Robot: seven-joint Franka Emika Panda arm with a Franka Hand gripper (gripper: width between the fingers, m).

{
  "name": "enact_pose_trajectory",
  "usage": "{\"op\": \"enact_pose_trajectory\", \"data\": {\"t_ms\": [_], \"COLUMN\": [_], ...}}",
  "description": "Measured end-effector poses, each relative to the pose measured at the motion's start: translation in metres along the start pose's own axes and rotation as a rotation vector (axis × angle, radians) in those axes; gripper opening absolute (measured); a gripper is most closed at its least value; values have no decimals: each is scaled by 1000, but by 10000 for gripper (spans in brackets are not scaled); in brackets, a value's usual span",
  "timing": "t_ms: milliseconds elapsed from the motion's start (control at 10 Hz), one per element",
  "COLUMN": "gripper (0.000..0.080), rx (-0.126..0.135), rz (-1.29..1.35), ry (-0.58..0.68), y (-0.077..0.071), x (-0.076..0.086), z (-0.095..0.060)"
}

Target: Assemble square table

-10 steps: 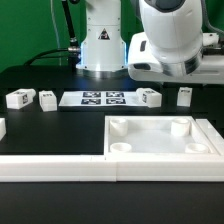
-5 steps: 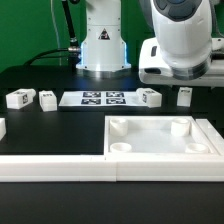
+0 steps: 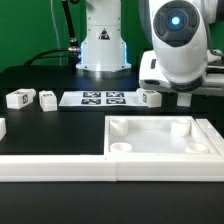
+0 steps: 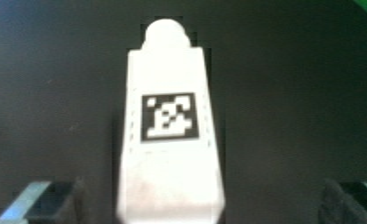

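No words or numbers can be read. Black-and-white square tags [image 3: 104,98] sit on the marker board [image 3: 68,99], mid-frame, and another tag [image 4: 169,113] on the leg [image 4: 171,175]. A triangle sign [image 3: 101,42] marks the robot base [image 3: 101,62], upper centre.

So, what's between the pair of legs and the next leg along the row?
The marker board lies between the pair of legs and the next leg, in the exterior view.

Black table [image 3: 60,130] carrying white parts. Marker board [image 3: 103,98] lying flat toward far edge, legs [image 3: 47,98] sitting in row either side of it. Tabletop [image 3: 160,121] resting just behind long rail [image 3: 55,168], which is running along near edge.
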State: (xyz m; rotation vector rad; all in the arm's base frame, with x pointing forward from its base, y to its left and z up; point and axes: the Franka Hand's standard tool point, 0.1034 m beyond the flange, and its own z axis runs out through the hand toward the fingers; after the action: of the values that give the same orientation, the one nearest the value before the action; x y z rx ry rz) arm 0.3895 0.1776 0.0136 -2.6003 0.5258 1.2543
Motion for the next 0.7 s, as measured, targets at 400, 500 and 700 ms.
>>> {"op": "enact_pose_trajectory", "data": {"t_ms": [400, 500, 700], "gripper": [640, 640, 290], "rx": [-4, -4, -4], "rz": [-12, -12, -12], "ry": [-14, -14, -14], "y": [3, 3, 3], "x": [0, 0, 0], "z": [5, 5, 5]}}
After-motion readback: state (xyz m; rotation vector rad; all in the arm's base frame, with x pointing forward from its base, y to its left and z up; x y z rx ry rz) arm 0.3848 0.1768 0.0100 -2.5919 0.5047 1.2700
